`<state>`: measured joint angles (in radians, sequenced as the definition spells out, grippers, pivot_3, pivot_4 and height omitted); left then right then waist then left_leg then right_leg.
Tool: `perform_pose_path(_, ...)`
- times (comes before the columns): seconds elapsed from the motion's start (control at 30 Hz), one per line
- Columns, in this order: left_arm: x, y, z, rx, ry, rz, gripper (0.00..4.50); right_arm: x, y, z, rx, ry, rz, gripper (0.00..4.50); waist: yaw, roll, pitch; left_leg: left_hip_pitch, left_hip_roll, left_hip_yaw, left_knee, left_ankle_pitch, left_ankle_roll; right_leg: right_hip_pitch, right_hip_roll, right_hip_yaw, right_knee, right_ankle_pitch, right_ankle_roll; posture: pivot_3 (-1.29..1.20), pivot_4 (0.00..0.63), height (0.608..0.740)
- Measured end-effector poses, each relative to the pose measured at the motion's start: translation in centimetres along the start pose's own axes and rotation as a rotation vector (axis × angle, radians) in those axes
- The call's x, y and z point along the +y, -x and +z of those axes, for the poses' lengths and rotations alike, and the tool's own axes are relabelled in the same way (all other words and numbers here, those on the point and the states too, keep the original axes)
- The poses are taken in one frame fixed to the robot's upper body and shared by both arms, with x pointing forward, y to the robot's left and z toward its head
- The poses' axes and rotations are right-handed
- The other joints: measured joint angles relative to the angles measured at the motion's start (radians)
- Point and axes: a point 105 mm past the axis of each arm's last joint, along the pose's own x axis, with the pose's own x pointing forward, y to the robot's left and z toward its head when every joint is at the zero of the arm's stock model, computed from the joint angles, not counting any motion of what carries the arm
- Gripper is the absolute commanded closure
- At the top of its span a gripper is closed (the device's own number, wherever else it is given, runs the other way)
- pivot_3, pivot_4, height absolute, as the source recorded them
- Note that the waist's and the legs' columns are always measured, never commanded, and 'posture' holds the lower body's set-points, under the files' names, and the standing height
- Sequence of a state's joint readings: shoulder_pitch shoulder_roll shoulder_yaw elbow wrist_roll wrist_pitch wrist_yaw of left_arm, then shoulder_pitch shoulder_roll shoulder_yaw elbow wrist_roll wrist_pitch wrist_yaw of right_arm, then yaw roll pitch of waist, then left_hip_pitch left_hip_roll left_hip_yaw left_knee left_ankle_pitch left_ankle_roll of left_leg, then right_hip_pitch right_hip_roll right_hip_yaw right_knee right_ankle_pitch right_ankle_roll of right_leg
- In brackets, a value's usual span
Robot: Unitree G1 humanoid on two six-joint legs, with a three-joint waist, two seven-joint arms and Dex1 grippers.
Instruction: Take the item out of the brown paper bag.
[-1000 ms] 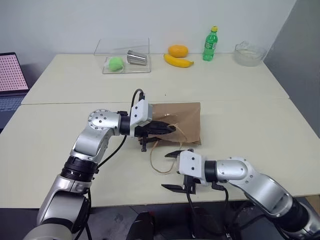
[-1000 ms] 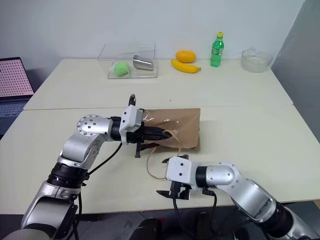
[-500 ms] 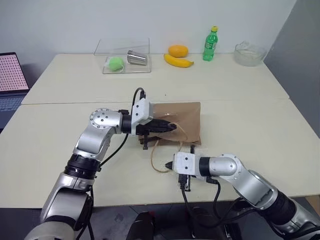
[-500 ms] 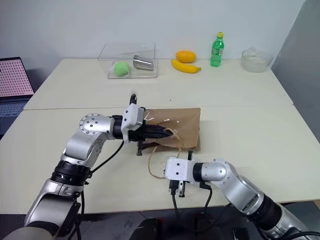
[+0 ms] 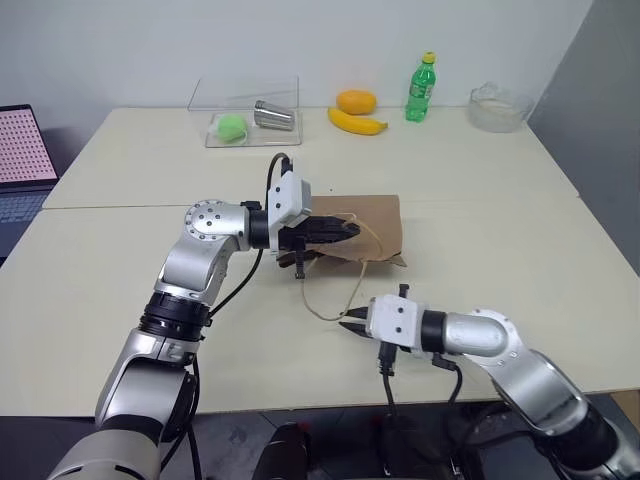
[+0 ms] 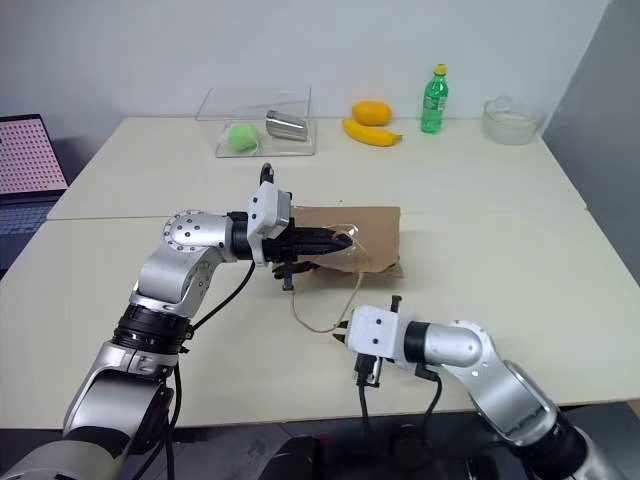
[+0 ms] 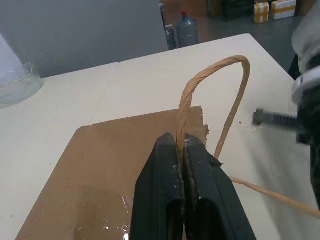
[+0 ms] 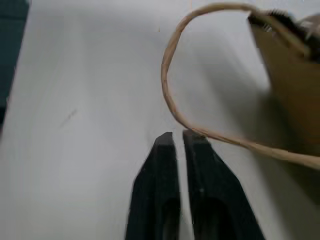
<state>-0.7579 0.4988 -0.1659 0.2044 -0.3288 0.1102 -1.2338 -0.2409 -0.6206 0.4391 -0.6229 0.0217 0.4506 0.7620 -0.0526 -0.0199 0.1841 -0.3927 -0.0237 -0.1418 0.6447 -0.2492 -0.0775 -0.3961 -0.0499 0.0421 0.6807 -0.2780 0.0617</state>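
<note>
2 thin loop handles on the brown paper bag [image 5: 362, 228]: left gripper [image 7: 181, 142] pinches 1; right gripper [image 8: 179, 136], nearly shut, touches the other. Flimsy stuff, lift gently.

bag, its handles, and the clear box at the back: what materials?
Bag: brown kraft paper, matte, creased; a glossy patch in the left wrist view may be tape or film. Handles: twisted paper cord by the spiral ridges, tan, matte; the left gripper is shut on one. Box: clear hard plastic, probably acrylic, glossy, with contents visible through its walls.
</note>
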Motion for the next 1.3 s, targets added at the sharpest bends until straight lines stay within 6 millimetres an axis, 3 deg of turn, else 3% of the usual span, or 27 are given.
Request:
perform_pose_path(0.17, -0.3, -0.1, 0.0, -0.003, 0.002, -0.004, 4.50, 0.6, 2.0, -1.2, 0.056, 0.185, -0.055, 1.46, 0.003, 0.000, 0.000, 0.000, 0.000, 0.001, 0.000, 0.000, 0.000, 0.000, 0.000, 0.000, 0.000, 0.000, 0.000, 0.00, 0.150, 0.740)
perform_pose_path(0.33, -0.3, -0.1, -0.2, 0.001, 0.011, -0.006, 4.50, 2.4, 3.1, -2.9, 0.101, 0.379, -0.089, 1.46, 0.003, 0.000, 0.000, 0.001, 0.000, 0.002, 0.000, 0.000, 0.000, 0.000, 0.000, 0.001, 0.000, 0.000, 0.000, 0.00, 0.150, 0.740)
perform_pose_path(0.67, -0.4, -0.4, -0.1, -0.004, 0.013, -0.009, 4.50, -2.0, 0.4, -1.7, 0.072, 0.560, -0.224, 1.46, 0.000, 0.000, 0.000, 0.003, 0.000, 0.002, 0.000, 0.000, 0.000, 0.002, 0.000, 0.001, 0.000, 0.000, 0.000, 0.00, 0.150, 0.740)
perform_pose_path(0.87, -0.5, -0.4, -0.2, 0.003, 0.009, -0.009, 4.50, -2.5, -1.4, -1.7, 0.055, 0.630, -0.188, 1.46, 0.000, 0.000, 0.000, 0.003, 0.000, 0.002, 0.000, 0.000, 0.000, 0.002, 0.000, 0.001, 0.000, 0.000, 0.000, 0.00, 0.150, 0.740)
perform_pose_path(0.97, -0.5, -0.4, -0.1, 0.003, 0.004, -0.009, 4.50, -2.5, -2.5, -1.7, 0.037, 0.647, -0.159, 2.00, -0.001, 0.000, 0.000, 0.003, 0.000, 0.002, -0.001, 0.000, 0.000, 0.002, 0.000, 0.001, 0.000, 0.000, 0.000, 0.00, 0.150, 0.740)
perform_pose_path(1.17, -0.5, -0.5, 0.0, 0.001, 0.001, -0.008, 4.50, -2.1, -3.2, -1.4, 0.017, 0.659, -0.130, 4.29, -0.001, 0.000, 0.000, 0.003, 0.000, 0.002, 0.000, 0.000, 0.000, 0.002, 0.000, 0.001, 0.000, 0.000, 0.000, 0.00, 0.150, 0.740)
perform_pose_path(1.3, -0.4, -0.6, -0.1, 0.003, 0.016, 0.000, 4.50, -2.0, -3.3, -1.9, 0.038, 0.646, -0.119, 4.47, -0.001, 0.000, 0.000, 0.003, 0.000, 0.002, 0.000, 0.000, 0.000, 0.002, 0.000, 0.001, 0.000, 0.000, 0.000, 0.00, 0.150, 0.740)
